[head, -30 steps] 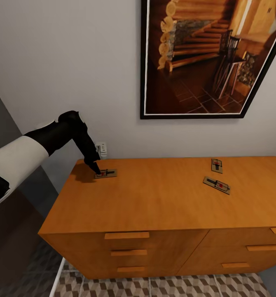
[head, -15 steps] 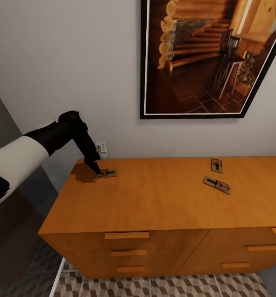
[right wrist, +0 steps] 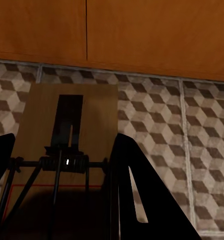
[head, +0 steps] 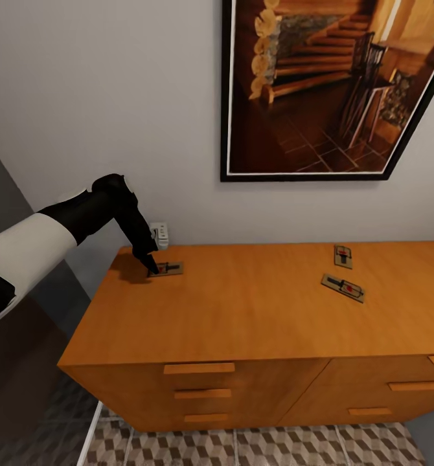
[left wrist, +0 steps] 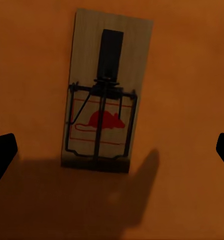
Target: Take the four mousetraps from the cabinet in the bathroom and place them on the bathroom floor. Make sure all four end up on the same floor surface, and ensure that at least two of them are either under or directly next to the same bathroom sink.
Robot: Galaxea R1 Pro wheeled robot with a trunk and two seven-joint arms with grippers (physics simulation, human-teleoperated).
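Camera tilting slightly; left gripper [left wrist: 112, 150] hovering wide open over far-left mousetrap [left wrist: 107, 90], holding nothing. Light, stiff board; gripping long edges advisable.

No readable text, numbers or brand names anywhere. Only sign: red mouse silhouette inside a red outline, printed on the mousetrap [left wrist: 104, 95] board lying near the cabinet [head: 262, 323] top's back-left corner.

A plain pale grey wall [head: 100, 97] is seen, on which a black-framed picture [head: 337, 90] of a wooden staircase is hung above a small white socket [head: 159, 234].
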